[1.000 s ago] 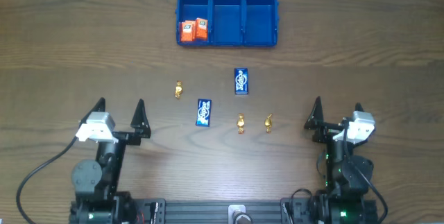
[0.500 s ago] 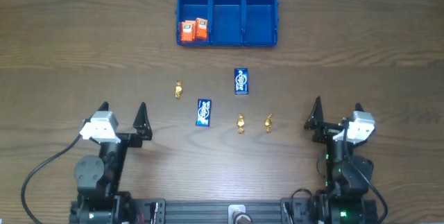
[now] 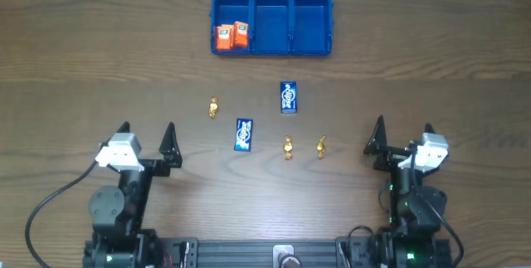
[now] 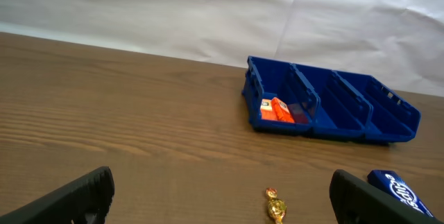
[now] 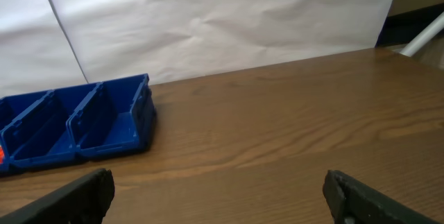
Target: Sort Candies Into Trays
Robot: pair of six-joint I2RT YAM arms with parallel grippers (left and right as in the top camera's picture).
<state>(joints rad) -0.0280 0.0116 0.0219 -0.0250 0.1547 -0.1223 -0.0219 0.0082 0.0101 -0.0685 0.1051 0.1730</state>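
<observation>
A blue tray with three compartments stands at the far middle of the table. Two orange candies lie in its left compartment; the other two hold nothing. Two blue candy bars and three gold wrapped candies lie loose on the wood in front of it. My left gripper is open near the front left, away from the candies. My right gripper is open at the front right. In the left wrist view I see the tray, the orange candies, a gold candy and a blue bar.
The wooden tabletop spreads wide on both sides of the candies. A white sheet hangs behind the table's far edge. The right wrist view shows the tray's right end and bare wood beyond it.
My left gripper moved slightly down and then stopped. The right arm and all candies have stayed where they were.
</observation>
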